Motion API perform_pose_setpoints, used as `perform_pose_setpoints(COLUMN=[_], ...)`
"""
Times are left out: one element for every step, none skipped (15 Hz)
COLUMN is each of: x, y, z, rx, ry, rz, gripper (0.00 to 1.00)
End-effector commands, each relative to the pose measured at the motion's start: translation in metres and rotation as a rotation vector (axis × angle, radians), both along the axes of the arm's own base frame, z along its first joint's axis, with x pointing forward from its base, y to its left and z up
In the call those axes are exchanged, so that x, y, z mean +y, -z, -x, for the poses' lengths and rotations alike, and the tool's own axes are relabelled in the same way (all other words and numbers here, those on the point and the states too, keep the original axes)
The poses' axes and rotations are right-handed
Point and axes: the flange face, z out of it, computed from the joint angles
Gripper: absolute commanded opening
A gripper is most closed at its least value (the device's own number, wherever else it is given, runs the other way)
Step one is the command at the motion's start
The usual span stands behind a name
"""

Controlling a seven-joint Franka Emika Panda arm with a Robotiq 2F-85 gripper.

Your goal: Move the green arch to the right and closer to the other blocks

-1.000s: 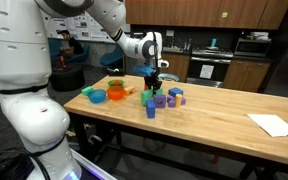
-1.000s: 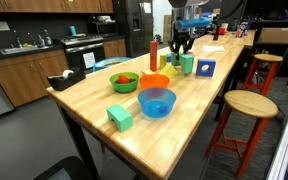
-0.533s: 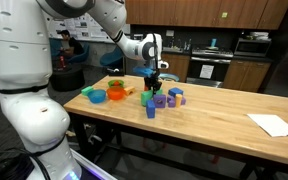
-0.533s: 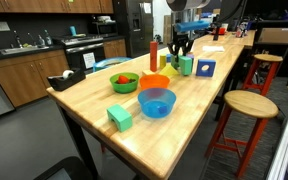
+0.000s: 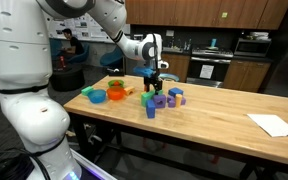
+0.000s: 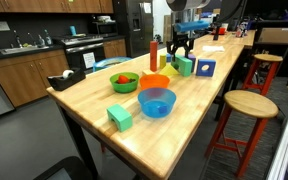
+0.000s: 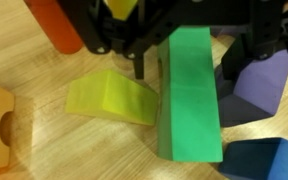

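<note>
The green arch (image 7: pixel 189 100) stands on the wooden table in the wrist view, right between the fingers of my gripper (image 7: pixel 189 72). The jaws are open, with a thin gap on each side of the arch. In both exterior views my gripper (image 5: pixel 154 78) (image 6: pixel 181 48) hangs straight down over the green arch (image 6: pixel 187 65). The other blocks crowd around it: a yellow wedge (image 7: pixel 109 97), a purple block (image 7: pixel 264 85), a blue block (image 7: pixel 269 160) and the red cylinder (image 7: pixel 54 25). In an exterior view the blue block (image 6: pixel 206 68) and the red cylinder (image 6: pixel 154 50) flank the arch.
An orange bowl (image 6: pixel 154 82), a blue bowl (image 6: pixel 156 102) and a green bowl (image 6: pixel 124 80) sit towards the table's near end, with another green block (image 6: pixel 119 117) by the edge. White paper (image 5: pixel 274 124) lies at the far end. A stool (image 6: pixel 252 103) stands beside the table.
My gripper's jaws have opened and let go of the green arch, which stays standing in the same spot. The arm has hardly moved.
</note>
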Motion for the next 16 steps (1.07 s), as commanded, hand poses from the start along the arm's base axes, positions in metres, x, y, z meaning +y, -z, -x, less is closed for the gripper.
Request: perform_pose_setpoints(x=[0.001, 0.002, 0.003, 0.005, 0.007, 0.009, 0.012, 0.015, 0.018, 0.021, 0.024, 0.027, 0.030, 0.032, 0.035, 0.037], y=[-0.008, -0.011, -0.015, -0.018, -0.024, -0.029, -0.033, -0.039, -0.044, -0.048, -0.052, -0.056, -0.059, -0.062, -0.065, -0.067], z=[0.005, 0.007, 0.009, 0.011, 0.014, 0.018, 0.022, 0.028, 0.034, 0.042, 0.049, 0.056, 0.065, 0.074, 0.084, 0.092], rx=[-0.025, -0.031, -0.035, -0.041, -0.048, -0.055, -0.061, -0.070, -0.074, -0.080, -0.087, -0.094, -0.103, -0.110, -0.119, -0.125], ry=[-0.014, -0.018, -0.024, -0.033, -0.044, -0.056, -0.067, -0.087, -0.107, -0.128, -0.152, -0.175, -0.197, -0.219, -0.244, -0.270], rz=[-0.002, -0.001, -0.002, -0.006, -0.005, -0.005, -0.007, -0.009, -0.013, -0.015, -0.021, -0.021, -0.025, -0.030, -0.034, -0.044], gripper=[1.00, 1.00, 1.00, 1.00, 1.00, 1.00, 1.00, 1.00, 1.00, 1.00, 1.00, 1.00, 1.00, 1.00, 1.00, 1.00])
